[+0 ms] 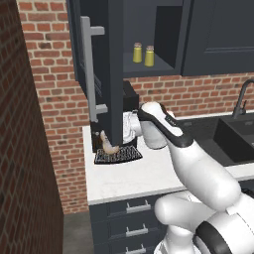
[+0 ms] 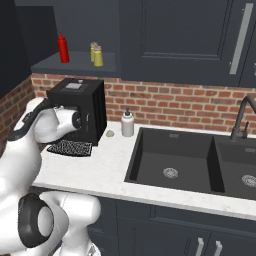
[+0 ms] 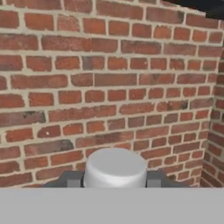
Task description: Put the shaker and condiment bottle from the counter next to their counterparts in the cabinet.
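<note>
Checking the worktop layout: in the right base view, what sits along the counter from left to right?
Black coffee machine → white bottle → dark sink → black faucet.

Red brick wall (image 3: 109,87), navy cabinet (image 1: 218,34)

A red brick wall (image 1: 44,74) backs dark navy cupboards, with a black sink (image 2: 172,162) and faucet (image 2: 241,120).

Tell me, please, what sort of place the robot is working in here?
A home-style kitchen, by the look of it: a dark double sink with a tap set in a pale counter, a brick wall behind, and an open wall cabinet holding two yellow shakers.
</note>
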